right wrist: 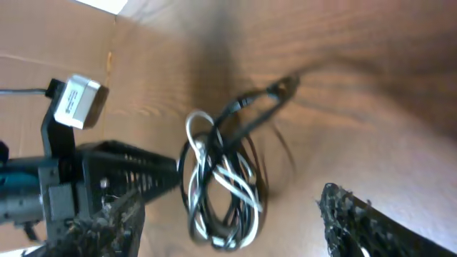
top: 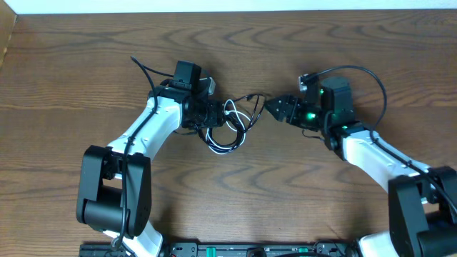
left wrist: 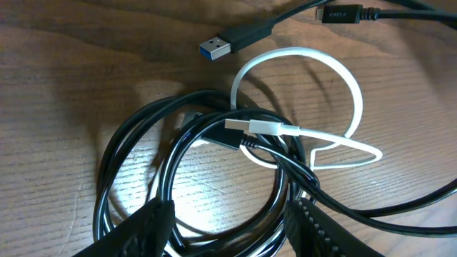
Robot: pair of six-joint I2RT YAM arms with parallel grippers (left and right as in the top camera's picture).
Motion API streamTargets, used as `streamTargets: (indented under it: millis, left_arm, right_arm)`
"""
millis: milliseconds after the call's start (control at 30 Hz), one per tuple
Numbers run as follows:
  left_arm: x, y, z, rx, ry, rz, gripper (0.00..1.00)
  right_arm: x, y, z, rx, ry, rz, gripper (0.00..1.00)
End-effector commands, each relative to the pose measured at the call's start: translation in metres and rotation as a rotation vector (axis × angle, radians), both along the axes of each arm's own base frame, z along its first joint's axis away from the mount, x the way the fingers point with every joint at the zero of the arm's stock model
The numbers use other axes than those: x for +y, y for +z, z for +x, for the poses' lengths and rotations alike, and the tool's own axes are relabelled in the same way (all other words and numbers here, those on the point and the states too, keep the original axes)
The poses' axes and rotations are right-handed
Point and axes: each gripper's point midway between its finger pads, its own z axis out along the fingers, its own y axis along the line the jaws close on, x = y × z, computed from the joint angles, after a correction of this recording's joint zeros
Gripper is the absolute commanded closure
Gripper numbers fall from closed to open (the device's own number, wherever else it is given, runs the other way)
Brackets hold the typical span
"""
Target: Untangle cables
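Nearest, the left gripper [left wrist: 228,218] straddles the black cable [left wrist: 136,135] coiled on the table [top: 71,71], its jaws apart; I cannot tell whether it pinches the coils. Beyond, the white cable [left wrist: 343,78] threads through them. It looks light, limp and slippery, best taken just behind the white plug [left wrist: 250,127]. Farthest, the right gripper [top: 271,107] gapes empty.

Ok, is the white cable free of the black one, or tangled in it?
Tangled: the left wrist view shows the white cable threaded through the black cable, plug lying across its coils.
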Motion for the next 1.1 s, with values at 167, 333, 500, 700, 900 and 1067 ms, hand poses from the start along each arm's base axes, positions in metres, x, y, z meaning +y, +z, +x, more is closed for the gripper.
streamTargets:
  millis: [167, 333, 500, 700, 900, 1067]
  left_arm:
    - [0.002, -0.007, -0.003, 0.02, 0.012, 0.015, 0.42]
    - [0.001, -0.006, -0.001, 0.012, 0.012, 0.013, 0.42]
    - [0.001, -0.006, 0.0, 0.007, 0.012, 0.012, 0.43]
    - [0.001, -0.008, -0.001, 0.01, 0.012, 0.013, 0.52]
    - [0.001, -0.011, -0.001, 0.007, 0.012, 0.012, 0.52]
    - [0.001, -0.01, -0.001, 0.004, 0.012, 0.01, 0.52]
  right_arm:
    - [0.009, -0.021, 0.021, -0.039, -0.045, -0.024, 0.23]
    - [0.011, -0.044, 0.026, -0.032, -0.044, -0.034, 0.22]
    - [0.02, -0.048, 0.026, -0.05, -0.002, 0.002, 0.4]
    - [0.02, -0.046, 0.027, -0.062, -0.001, 0.007, 0.83]
    - [0.022, -0.045, 0.026, -0.059, 0.012, 0.015, 0.94]
    - [0.021, -0.046, 0.027, -0.062, 0.001, 0.008, 0.96]
